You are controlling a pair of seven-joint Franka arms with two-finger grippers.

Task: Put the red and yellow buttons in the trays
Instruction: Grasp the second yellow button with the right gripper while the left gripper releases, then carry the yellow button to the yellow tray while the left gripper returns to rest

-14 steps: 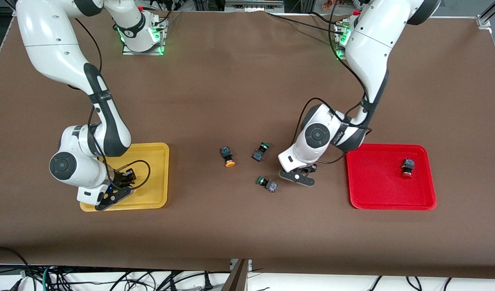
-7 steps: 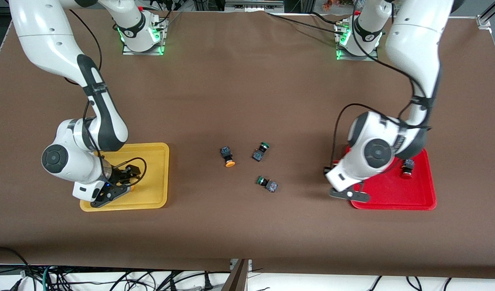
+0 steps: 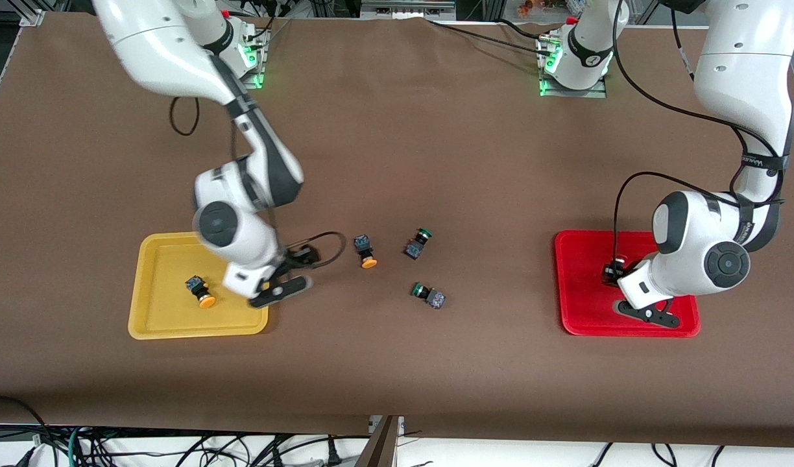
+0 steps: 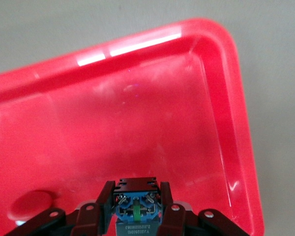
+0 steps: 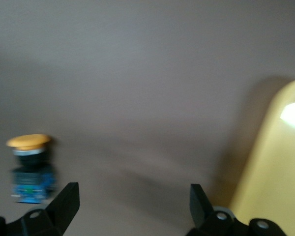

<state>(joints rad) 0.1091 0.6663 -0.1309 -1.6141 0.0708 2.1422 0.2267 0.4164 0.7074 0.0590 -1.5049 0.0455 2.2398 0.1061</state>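
The yellow tray (image 3: pixel 152 324) holds one yellow-capped button (image 3: pixel 200 292). A second yellow-capped button (image 3: pixel 366 251) lies on the table near the middle and also shows in the right wrist view (image 5: pixel 30 167). My right gripper (image 3: pixel 304 257) is open and empty (image 5: pixel 132 201) over the table between that tray and this button. My left gripper (image 3: pixel 610 270) is over the red tray (image 3: pixel 582 311), shut (image 4: pixel 136 202) on a button with a dark body (image 4: pixel 136 188); its cap is hidden. A round red cap (image 4: pixel 32 206) shows low in the tray (image 4: pixel 137 98) beside it.
Two green-capped switches (image 3: pixel 418 243) (image 3: pixel 429 295) lie on the brown table near the middle, toward the left arm's end from the loose yellow-capped button. The left arm's wrist covers much of the red tray in the front view.
The right gripper left a yellow-capped button in the yellow tray and swung toward the table's middle. The left gripper travelled from beside the green switches to over the red tray.
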